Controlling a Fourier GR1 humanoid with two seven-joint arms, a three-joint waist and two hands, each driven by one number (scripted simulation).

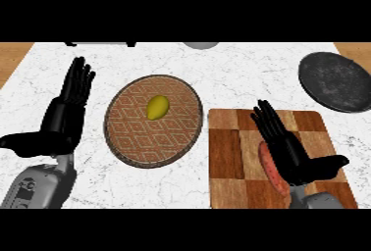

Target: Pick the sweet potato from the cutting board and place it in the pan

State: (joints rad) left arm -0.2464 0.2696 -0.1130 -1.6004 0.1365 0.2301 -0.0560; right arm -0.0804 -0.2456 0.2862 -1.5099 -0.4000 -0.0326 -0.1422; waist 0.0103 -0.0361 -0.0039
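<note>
The sweet potato (269, 165), reddish-orange and elongated, lies on the checkered wooden cutting board (232, 157) at lower right. My right hand (290, 149) hovers over it with straight fingers pointing up the view, covering most of it; only its left edge shows. The dark round pan (334, 81) sits at the upper right, apart from the board. My left hand (65, 110) rests open at the left, fingers up, holding nothing.
A round patterned brown plate (138, 132) lies mid-counter with a yellow lemon-like fruit (157, 107) on it. A grey object (200, 44) and a dark bar (101, 43) sit at the counter's far edge. Wooden floor shows beyond both upper corners.
</note>
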